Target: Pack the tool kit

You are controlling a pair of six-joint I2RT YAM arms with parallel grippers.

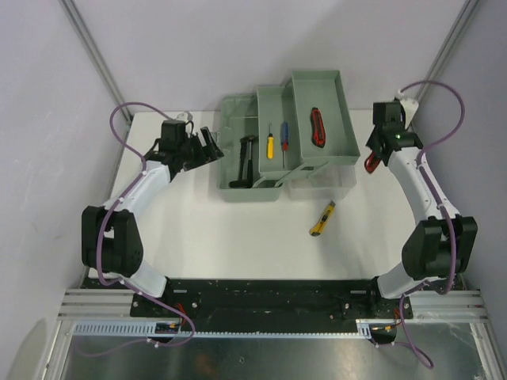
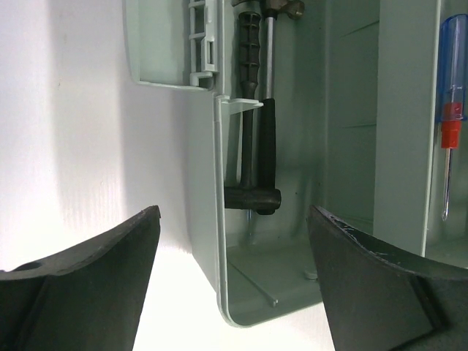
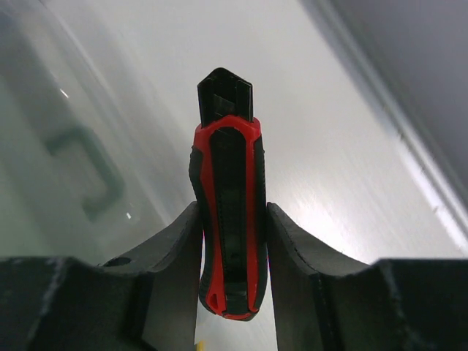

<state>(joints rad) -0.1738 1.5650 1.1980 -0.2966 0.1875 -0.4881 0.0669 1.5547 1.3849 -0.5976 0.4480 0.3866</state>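
The open sage-green tool kit box (image 1: pixel 238 115) sits at the table's middle back. Its left part holds a black-handled hammer (image 1: pixel 245 162). A middle tray holds a yellow screwdriver (image 1: pixel 269 143) and a blue screwdriver (image 1: pixel 283 141). The right tray (image 1: pixel 337 103) holds a red-and-black knife (image 1: pixel 318 127). My left gripper (image 1: pixel 207 143) is open and empty at the box's left edge; in the left wrist view (image 2: pixel 234 285) the box wall (image 2: pixel 218 219), hammer (image 2: pixel 252 153) and blue screwdriver (image 2: pixel 450 110) show ahead. My right gripper (image 1: pixel 372 161) is shut on a second red-and-black knife (image 3: pixel 227 212), right of the box.
A yellow-and-black utility knife (image 1: pixel 322 219) lies on the white table in front of the box. A clear plastic bin stands under the box's right tray. Grey walls and frame posts close in behind and to both sides.
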